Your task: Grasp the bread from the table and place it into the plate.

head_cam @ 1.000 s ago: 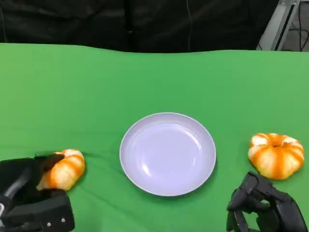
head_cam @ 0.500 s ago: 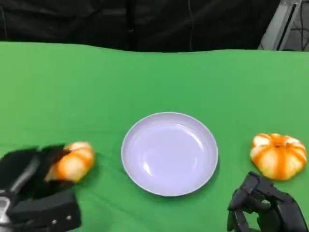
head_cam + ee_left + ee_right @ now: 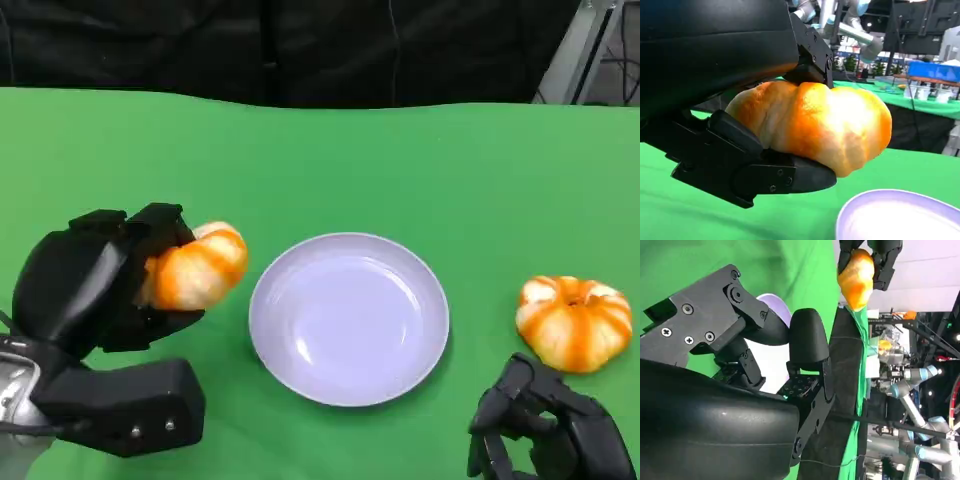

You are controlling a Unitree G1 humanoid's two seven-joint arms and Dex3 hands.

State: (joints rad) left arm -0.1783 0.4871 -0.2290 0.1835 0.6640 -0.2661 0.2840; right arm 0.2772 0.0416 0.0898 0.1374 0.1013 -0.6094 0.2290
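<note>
Fingers (image 3: 760, 175) of the left hand (image 3: 100, 285) wrap the bread (image 3: 195, 268) from below and above, holding it clear of the green table (image 3: 330, 160), just beside the left rim of the plate (image 3: 348, 318). In the left wrist view the bread (image 3: 815, 125) fills the middle: a rounded, lobed bun with a glossy orange-brown crust, paler cream in the creases between its segments. One black finger runs under it and another part of the hand presses on its top, and the lavender plate (image 3: 900, 215) lies just below and past it. The plate is round, shallow and pale lilac, at the middle of the table.

The right hand (image 3: 550, 430) sits low at the near right edge with its fingers curled inward around nothing. Just beyond it lies a second bread (image 3: 573, 321), pumpkin-shaped with orange and cream stripes, resting on the cloth well apart from the plate's right rim. The right wrist view shows that hand's curled fingers (image 3: 807, 342) and, far off, the held bread (image 3: 856, 277) in the left hand.
</note>
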